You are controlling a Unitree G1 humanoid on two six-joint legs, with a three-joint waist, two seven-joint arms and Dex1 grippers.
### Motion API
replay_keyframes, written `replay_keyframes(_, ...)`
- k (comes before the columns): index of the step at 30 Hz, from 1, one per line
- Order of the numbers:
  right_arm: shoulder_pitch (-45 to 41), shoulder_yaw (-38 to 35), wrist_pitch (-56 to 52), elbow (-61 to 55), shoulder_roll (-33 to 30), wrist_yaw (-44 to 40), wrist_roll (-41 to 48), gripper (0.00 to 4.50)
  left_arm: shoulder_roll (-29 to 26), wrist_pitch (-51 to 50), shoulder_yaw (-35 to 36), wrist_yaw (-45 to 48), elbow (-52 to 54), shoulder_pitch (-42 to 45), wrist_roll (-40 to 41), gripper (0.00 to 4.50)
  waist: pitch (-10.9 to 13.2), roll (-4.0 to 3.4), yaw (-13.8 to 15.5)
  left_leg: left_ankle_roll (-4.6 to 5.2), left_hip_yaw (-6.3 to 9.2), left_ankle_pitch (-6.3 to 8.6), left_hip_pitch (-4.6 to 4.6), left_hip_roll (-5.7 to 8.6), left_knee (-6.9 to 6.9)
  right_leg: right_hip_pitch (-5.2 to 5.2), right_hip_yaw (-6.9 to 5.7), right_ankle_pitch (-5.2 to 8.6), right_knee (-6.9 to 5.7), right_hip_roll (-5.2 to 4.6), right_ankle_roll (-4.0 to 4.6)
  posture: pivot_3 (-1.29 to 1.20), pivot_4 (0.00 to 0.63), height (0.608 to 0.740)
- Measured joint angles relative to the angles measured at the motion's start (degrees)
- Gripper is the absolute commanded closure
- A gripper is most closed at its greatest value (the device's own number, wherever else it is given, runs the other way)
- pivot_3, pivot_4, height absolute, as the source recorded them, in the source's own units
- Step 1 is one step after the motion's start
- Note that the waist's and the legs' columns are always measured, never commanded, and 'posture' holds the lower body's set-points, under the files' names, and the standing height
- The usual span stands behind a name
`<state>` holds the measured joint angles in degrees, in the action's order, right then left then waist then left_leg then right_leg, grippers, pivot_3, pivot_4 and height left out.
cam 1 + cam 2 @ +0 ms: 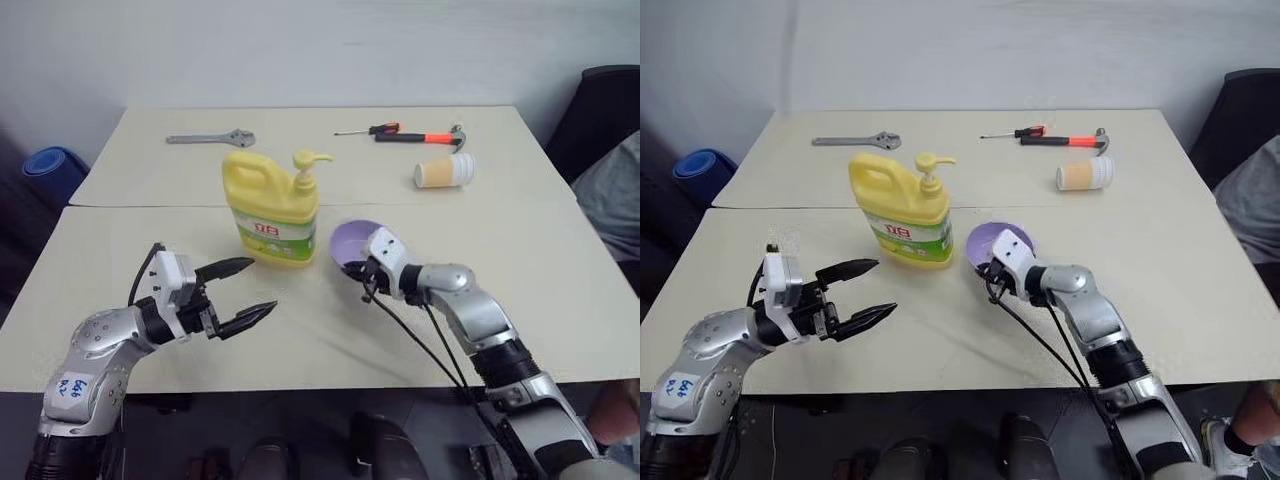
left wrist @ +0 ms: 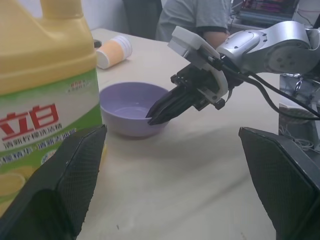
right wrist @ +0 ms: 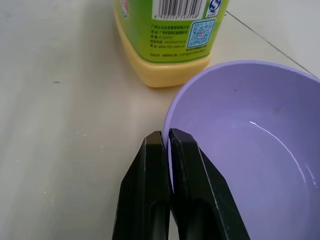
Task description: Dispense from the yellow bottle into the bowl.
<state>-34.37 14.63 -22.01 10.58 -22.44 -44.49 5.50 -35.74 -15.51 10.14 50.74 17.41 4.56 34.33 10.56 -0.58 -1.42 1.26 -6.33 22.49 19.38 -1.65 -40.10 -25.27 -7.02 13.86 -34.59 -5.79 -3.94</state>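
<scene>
The right gripper [image 3: 166,137] had its fingers pinched on the bowl [image 3: 250,150] rim; the left gripper [image 1: 240,292] gaped wide, empty. The yellow bottle [image 1: 272,215] stood upright on the worktop [image 1: 540,270].

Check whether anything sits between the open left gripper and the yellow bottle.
Nothing visible does. The left gripper hovers open over bare table just short of the yellow bottle. The bowl stands on the bottle's other side, with the right gripper shut on its rim.
</scene>
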Motion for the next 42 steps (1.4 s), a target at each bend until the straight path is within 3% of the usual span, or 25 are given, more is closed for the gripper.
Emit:
replay_keyframes(6, -0.4, 0.0, -0.2, 0.3, 0.0, -0.4, -0.4, 4.44, 0.7, 0.3, 0.0, 0.2, -0.9, 1.7, -0.8, 0.0, 0.0, 0.0, -0.2, 0.0, -0.09, 0.0, 0.05, 0.0, 0.0, -0.09, 0.18, 0.0, -0.02, 0.09, 0.0, 0.0, 0.15, 0.74)
replay_keyframes(11, -0.2, -0.8, -2.7, -0.5, -0.1, -1.2, 0.2, 3.12, 0.9, 0.7, 0.0, 0.6, -2.6, 1.8, -1.2, 0.0, 0.0, 0.0, -0.2, 0.0, -0.13, 0.0, 0.06, -0.01, 0.0, -0.13, 0.3, 0.0, -0.03, 0.1, 0.0, 0.0, 0.15, 0.74)
replay_keyframes(20, -0.2, -0.6, 0.9, 3.0, 0.2, 0.2, -2.3, 3.12, 1.1, 1.2, -0.1, 1.7, -2.6, 2.0, -1.6, 0.0, 0.0, 0.0, -0.2, -0.02, -0.2, 0.01, 0.05, -0.01, 0.01, -0.17, 0.42, 0.0, -0.05, 0.13, 0.0, 0.0, 0.15, 0.74)
replay_keyframes(23, -0.2, -0.2, 2.3, 5.1, 0.5, 0.1, -3.3, 3.68, 1.1, 1.2, -0.2, 1.9, -2.6, 2.3, -1.7, 0.0, 0.0, 0.0, -0.2, -0.02, -0.22, 0.01, 0.04, -0.02, 0.01, -0.18, 0.46, 0.0, -0.06, 0.13, 0.0, 0.0, 0.15, 0.74)
replay_keyframes(25, -0.3, 0.0, 3.4, 5.6, 0.5, -0.1, -3.9, 4.31, 1.1, 1.2, -0.2, 1.9, -2.7, 2.7, -1.8, 0.0, 0.0, 0.0, -0.2, -0.02, -0.24, 0.01, 0.04, -0.01, 0.01, -0.18, 0.49, 0.0, -0.06, 0.13, 0.0, 0.0, 0.15, 0.74)
replay_keyframes(33, -1.5, -0.8, 5.5, 5.5, 0.7, -1.0, -3.9, 4.41, 1.1, 1.2, -0.2, 1.9, -3.7, 3.4, -2.0, 0.0, -0.1, 0.1, -0.3, -0.04, -0.35, 0.02, -0.03, -0.06, 0.03, -0.21, 0.64, 0.0, -0.1, 0.15, 0.0, 0.0, 0.15, 0.74)
replay_keyframes(37, -0.6, -0.6, 4.4, 1.2, -2.5, -5.3, -3.5, 4.41, 1.1, 0.5, 0.2, 1.6, -3.7, 4.2, -1.5, 0.0, 0.0, 0.1, -0.1, -0.03, -0.33, 0.02, 0.02, -0.05, 0.02, -0.23, 0.69, 0.0, -0.08, 0.14, 0.0, 0.0, 0.15, 0.74)
replay_keyframes(42, -1.4, -0.5, 2.0, -6.6, -13.5, -15.8, -2.2, 4.41, -1.9, -6.0, 2.5, 1.4, -2.4, 10.8, 4.2, 0.0, 0.0, 0.17, 0.0, -0.01, -0.28, 0.02, 0.06, -0.03, -0.02, -0.23, 0.66, -0.01, -0.07, 0.11, -0.02, 0.0, 0.15, 0.74)
